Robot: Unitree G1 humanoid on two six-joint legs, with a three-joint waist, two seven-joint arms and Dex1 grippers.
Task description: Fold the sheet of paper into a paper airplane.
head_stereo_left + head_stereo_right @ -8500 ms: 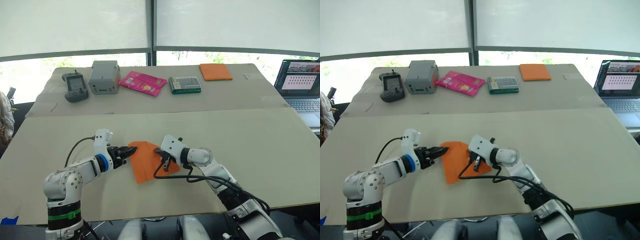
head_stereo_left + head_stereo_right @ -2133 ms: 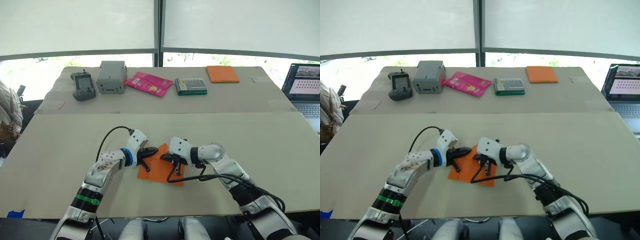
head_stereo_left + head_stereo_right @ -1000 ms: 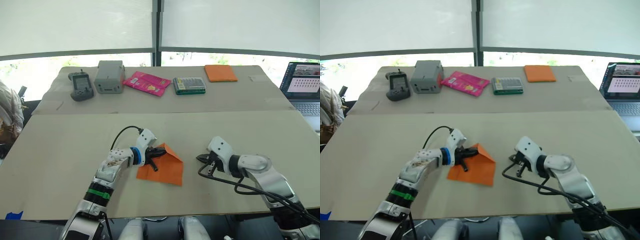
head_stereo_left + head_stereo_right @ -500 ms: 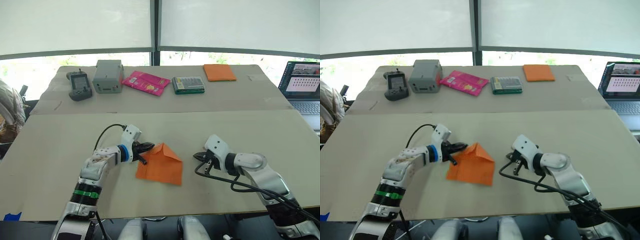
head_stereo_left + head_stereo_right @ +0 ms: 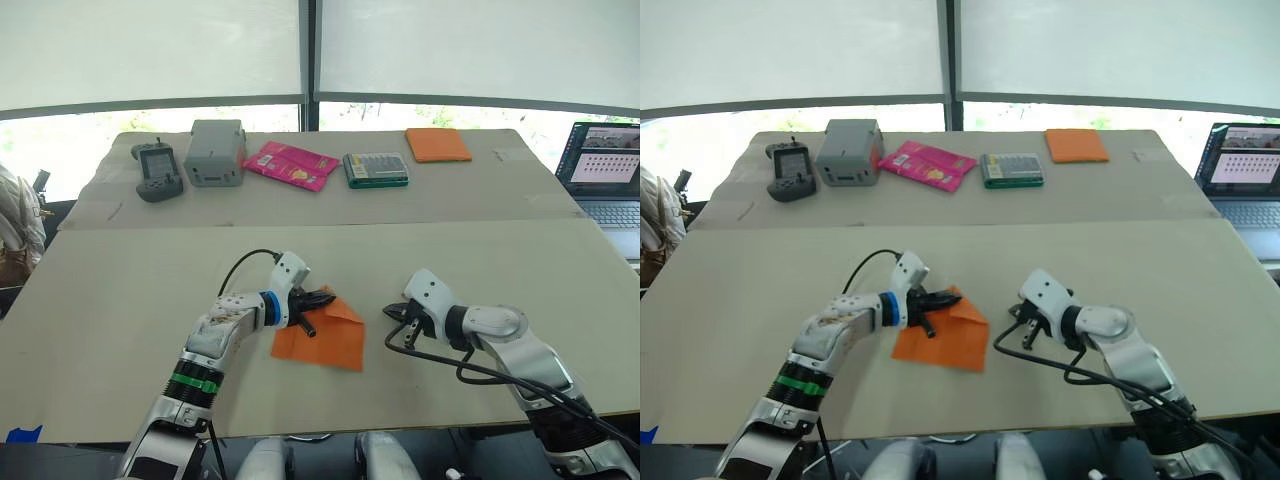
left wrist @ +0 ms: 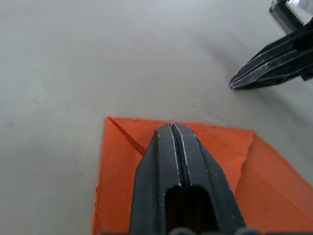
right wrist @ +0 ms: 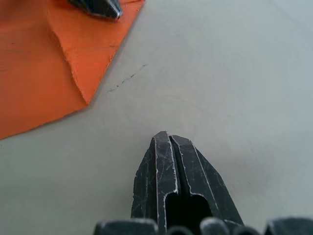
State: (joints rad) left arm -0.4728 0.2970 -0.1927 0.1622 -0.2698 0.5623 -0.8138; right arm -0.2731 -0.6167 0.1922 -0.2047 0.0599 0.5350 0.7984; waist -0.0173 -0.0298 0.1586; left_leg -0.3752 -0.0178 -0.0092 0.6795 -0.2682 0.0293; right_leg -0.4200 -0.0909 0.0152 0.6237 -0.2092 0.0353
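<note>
The sheet of paper [image 5: 325,338] is bright orange and lies flat on the near table with a corner flap folded over at its far side. My left gripper [image 5: 324,298] is shut, its tips resting on top of that folded flap [image 6: 215,142]. To the paper's right, my right gripper [image 5: 393,311] is shut and sits low over bare table, a short gap from the paper's edge [image 7: 73,73]. The right wrist view also catches the left gripper's fingertips [image 7: 98,6] on the paper. No finished paper airplane is in view.
On the far table lie a controller [image 5: 157,170], a grey box [image 5: 216,152], a pink packet [image 5: 290,164], a green case [image 5: 375,168] and a thick orange pad [image 5: 438,145]. A laptop [image 5: 605,170] sits at the right edge. A person [image 5: 15,225] is at the far left.
My left gripper moved right, back onto the paper's folded corner, and the raised flap now lies flatter. The right gripper moved right, off the paper.
</note>
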